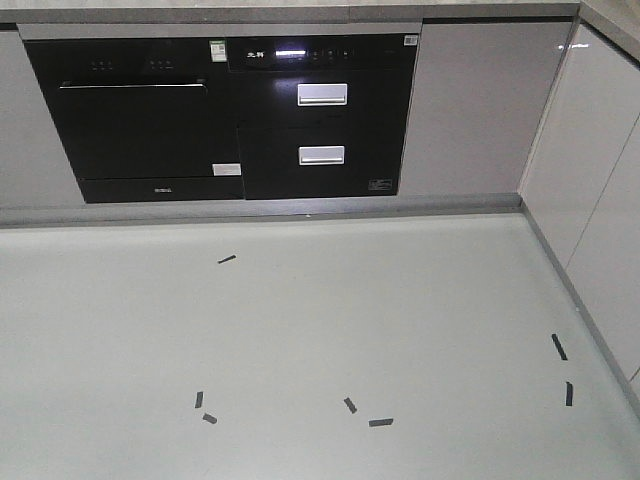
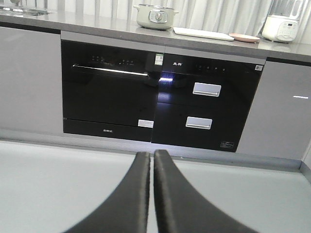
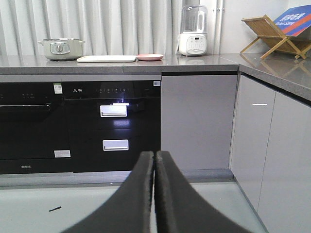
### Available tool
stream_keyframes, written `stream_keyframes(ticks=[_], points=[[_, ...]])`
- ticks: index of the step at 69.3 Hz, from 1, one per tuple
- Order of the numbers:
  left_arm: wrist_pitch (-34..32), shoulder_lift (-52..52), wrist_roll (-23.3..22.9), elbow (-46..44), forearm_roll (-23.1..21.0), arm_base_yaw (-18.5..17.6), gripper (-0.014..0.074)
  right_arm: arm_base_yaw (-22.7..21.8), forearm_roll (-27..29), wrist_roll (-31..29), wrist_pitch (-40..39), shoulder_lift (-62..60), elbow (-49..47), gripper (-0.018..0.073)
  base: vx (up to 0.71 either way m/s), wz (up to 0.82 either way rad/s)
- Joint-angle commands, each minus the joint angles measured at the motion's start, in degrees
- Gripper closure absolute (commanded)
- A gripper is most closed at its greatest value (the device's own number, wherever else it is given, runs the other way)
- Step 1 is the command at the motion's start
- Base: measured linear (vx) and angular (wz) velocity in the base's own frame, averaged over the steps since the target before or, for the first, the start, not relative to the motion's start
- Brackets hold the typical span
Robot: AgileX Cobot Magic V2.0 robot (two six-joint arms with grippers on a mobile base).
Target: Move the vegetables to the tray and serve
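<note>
The left gripper [image 2: 152, 154] has its two black fingers pressed together with nothing between them, and the right gripper [image 3: 155, 154] looks just the same, closed and empty. Both hang low over the pale floor [image 1: 300, 330], aimed at the cabinet fronts.

Above and ahead of the right gripper, a little to its left, the cream tray [image 3: 106, 58] lies flat on the grey table [image 3: 194, 62]. A round pink plate [image 3: 149, 57] sits just beside the tray's right end and a lidded pot [image 3: 60, 48] stands past the other. A white blender [image 3: 193, 31] stands further right, and a wooden rack [image 3: 272, 31] sits off in the corner.

I can't spot the vegetables in any view. The plate is seen edge-on, so anything lying on it is hidden.

To my eye the worry is the table's front edge. Both grippers sit well below it, so rising too close could catch the lip, or the drawer handles [image 2: 206, 89] straight ahead of the left gripper. Tray and plate lie nearly touching, so a loose reach could shove one into the other.

Side cabinets [image 3: 272, 155] wall off the right, leaving little room there, while the floor to the left looks open, marked only by bits of dark tape [image 1: 380, 422]
</note>
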Motion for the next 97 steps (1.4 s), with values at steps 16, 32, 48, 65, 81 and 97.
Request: stream_keyframes(ticks=[16, 32, 48, 65, 81, 97], points=[[-3.8, -0.9, -0.5, 1.5, -0.4, -0.1, 0.0602, -0.3, -0.7, -0.2, -4.1, -0.4, 0.9, 0.0561, 0.0, 0.0], [-3.8, -0.9, -0.5, 1.5, -0.4, -0.1, 0.0602, -0.3, -0.7, -0.2, -4.1, -0.4, 0.9, 0.0561, 0.0, 0.0], [-3.8, -0.9, -0.5, 1.5, -0.4, -0.1, 0.0602, -0.3, -0.7, -0.2, -4.1, -0.4, 0.9, 0.0561, 0.0, 0.0], [-3.8, -0.9, -0.5, 1.5, -0.4, -0.1, 0.0602, -0.3, -0.7, -0.2, -4.1, -0.4, 0.9, 0.0561, 0.0, 0.0], [-3.8, -0.9, -0.5, 1.5, -0.4, -0.1, 0.0602, -0.3, -0.7, -0.2, -4.1, -0.4, 0.9, 0.0561, 0.0, 0.0], [-3.8, -0.9, -0.5, 1.5, -0.4, -0.1, 0.0602, -0.3, -0.7, -0.2, -4.1, -0.4, 0.9, 0.0561, 0.0, 0.0]])
